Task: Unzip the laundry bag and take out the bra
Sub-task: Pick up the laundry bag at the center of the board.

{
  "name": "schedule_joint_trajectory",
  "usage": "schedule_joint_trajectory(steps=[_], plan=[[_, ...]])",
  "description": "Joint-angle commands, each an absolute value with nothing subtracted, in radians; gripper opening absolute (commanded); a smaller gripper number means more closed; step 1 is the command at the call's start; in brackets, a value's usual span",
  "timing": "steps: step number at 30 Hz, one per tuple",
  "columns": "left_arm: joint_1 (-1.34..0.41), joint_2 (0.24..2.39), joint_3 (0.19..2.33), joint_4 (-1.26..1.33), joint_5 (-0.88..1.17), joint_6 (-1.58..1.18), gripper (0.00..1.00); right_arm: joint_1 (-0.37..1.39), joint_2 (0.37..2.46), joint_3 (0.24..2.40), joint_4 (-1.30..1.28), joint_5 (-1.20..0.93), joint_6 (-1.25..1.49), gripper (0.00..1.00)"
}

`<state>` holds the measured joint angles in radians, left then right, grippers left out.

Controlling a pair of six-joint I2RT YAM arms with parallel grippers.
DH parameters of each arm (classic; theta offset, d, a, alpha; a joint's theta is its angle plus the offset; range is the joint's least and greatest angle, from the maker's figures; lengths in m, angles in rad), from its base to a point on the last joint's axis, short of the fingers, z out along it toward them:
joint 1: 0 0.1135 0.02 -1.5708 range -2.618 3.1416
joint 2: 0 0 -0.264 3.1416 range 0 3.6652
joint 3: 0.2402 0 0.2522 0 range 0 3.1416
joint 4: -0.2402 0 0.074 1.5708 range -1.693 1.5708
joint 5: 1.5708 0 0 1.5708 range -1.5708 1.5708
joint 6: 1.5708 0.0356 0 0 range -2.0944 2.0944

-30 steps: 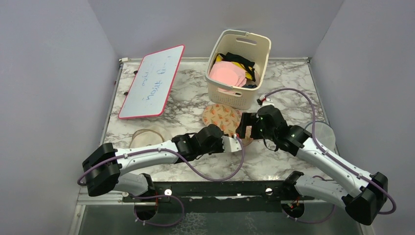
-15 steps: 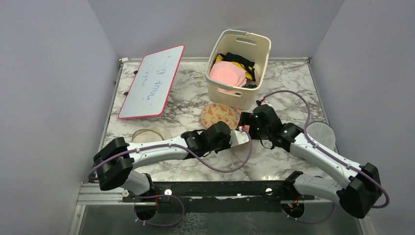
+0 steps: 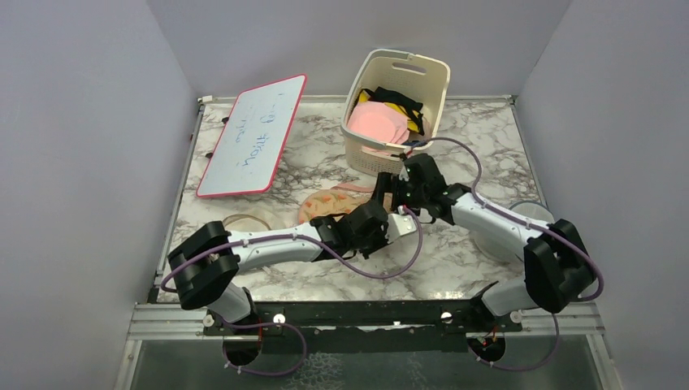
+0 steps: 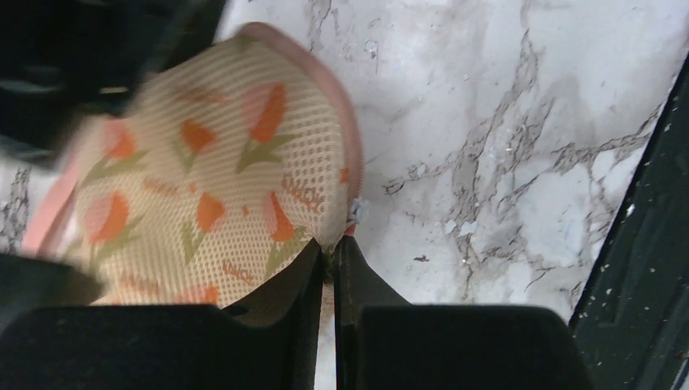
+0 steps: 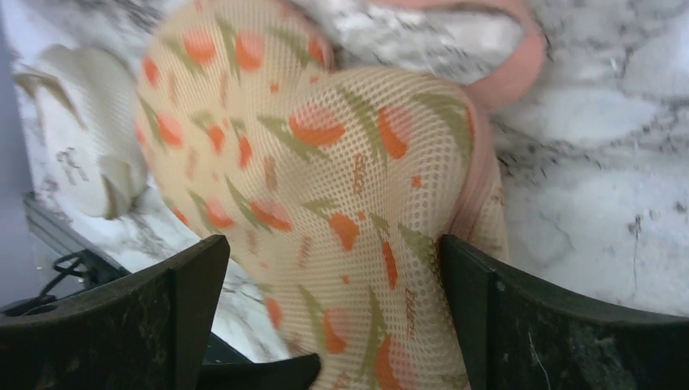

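Hazard from here?
— Slippage, likely. Left gripper (image 4: 331,264) is pinched together on the laundry bag (image 3: 323,203) at its thin pink edging. Right gripper (image 5: 333,252) straddles it, fingers apart, so pulling may drag the bag. Bra unseen.

Room?
— Bag mid-table. Basket (image 3: 396,106) near at 12 o'clock, rail (image 3: 349,313) at 6. Marble shows toward 10.

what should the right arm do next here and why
Probably close the right gripper on the laundry bag: its jaws stand wide open with the pouch between them, while the left gripper is pinched shut on the pink-edged rim beside a small pale tab, possibly the zip pull. Anchoring the bag should let the left pull the zip.
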<state>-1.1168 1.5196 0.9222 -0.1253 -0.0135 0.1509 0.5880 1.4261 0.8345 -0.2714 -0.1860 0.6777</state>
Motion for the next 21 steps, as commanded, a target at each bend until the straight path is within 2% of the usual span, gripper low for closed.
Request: schedule_joint_trajectory(steps=[1,4,6,12,16,19,21], plan=[[-1.085,1.528,0.965,-0.034,0.067,0.079,0.0,0.558,1.388,0.944,-0.28,-0.25,0.609,1.0],[-1.047,1.524,0.966,-0.029,0.075,0.046,0.0,0.382,1.279,0.847,-0.194,-0.445,0.616,1.0],[-1.02,1.524,0.972,-0.026,0.106,0.027,0.0,0.322,1.202,0.821,-0.224,-0.434,0.567,1.0],[-0.98,1.517,0.976,-0.006,0.181,-0.006,0.0,0.319,0.977,0.713,-0.263,-0.372,0.468,1.0],[-0.961,1.506,0.974,0.0,0.192,-0.019,0.0,0.318,0.834,0.462,-0.047,-0.527,0.523,1.0],[-0.952,1.497,0.973,0.0,0.185,-0.02,0.0,0.33,0.823,0.376,0.061,-0.597,0.589,0.87],[-0.947,1.492,0.971,0.001,0.178,-0.02,0.0,0.368,0.843,0.401,0.014,-0.521,0.552,0.85]])
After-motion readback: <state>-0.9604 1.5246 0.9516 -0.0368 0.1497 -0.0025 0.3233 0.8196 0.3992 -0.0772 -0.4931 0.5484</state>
